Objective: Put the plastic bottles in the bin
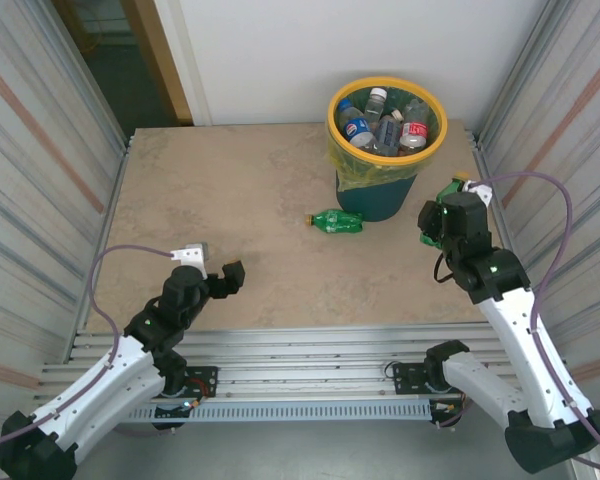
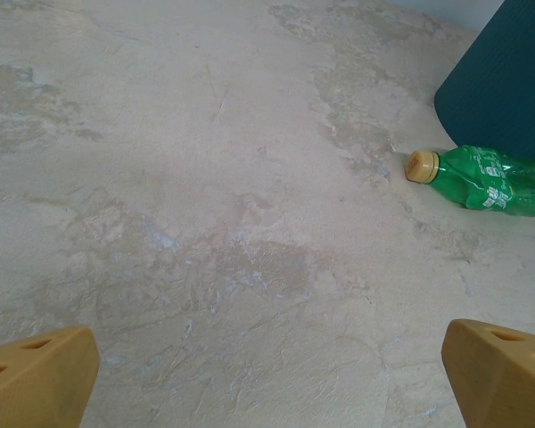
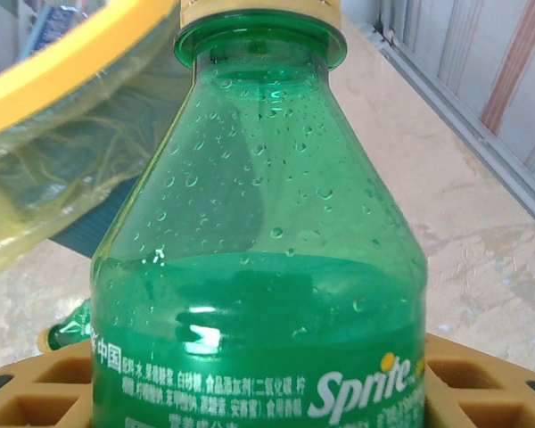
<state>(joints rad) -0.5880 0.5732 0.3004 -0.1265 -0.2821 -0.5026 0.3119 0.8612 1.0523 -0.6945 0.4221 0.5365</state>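
Note:
My right gripper [image 3: 259,397] is shut on a green Sprite bottle [image 3: 259,267] with a yellow cap, held upright just right of the bin [image 3: 71,62]. From above, that bottle [image 1: 448,188] shows as a green patch at the right gripper [image 1: 446,207]. The teal bin [image 1: 375,200] with its yellow rim holds several plastic bottles [image 1: 385,128]. A second green bottle [image 1: 337,222] lies on its side on the table left of the bin, cap pointing left [image 2: 490,181]. My left gripper [image 1: 212,265] hangs open over the near-left table, nothing between its fingers [image 2: 40,374].
Striped curtains hang along both sides of the stone-patterned table [image 1: 230,190]. A rail [image 1: 280,350] runs along the near edge by the arm bases. The bin's liner bag [image 3: 36,178] hangs close to the held bottle.

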